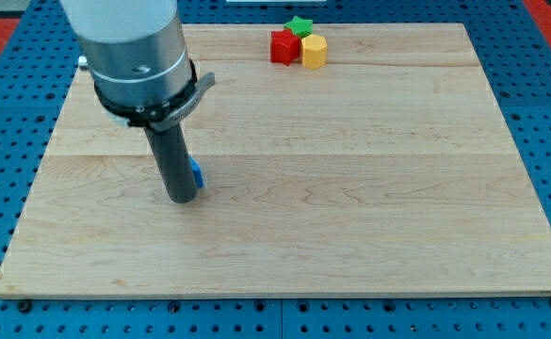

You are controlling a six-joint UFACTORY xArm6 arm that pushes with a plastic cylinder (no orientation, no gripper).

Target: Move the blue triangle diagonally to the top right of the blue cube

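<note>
Since only a sliver of a small blue block (197, 173) shows at the right of my tip (182, 199), touching or just beside it, its shape cannot be told; no second blue block is visible, so triangle versus cube is unresolved. Judgement: push slowly, contact centred to avoid spin. No claw fitted; nothing held. Rod upright, left-centre of pale wooden board (350, 188). Red cube (283, 46), yellow block (314, 51), green star (300, 25) clustered far, well apart.

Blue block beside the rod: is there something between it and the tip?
Nothing visible. My tip is right against the blue block, which is mostly hidden behind the rod. The red, green and yellow blocks sit far off.
</note>
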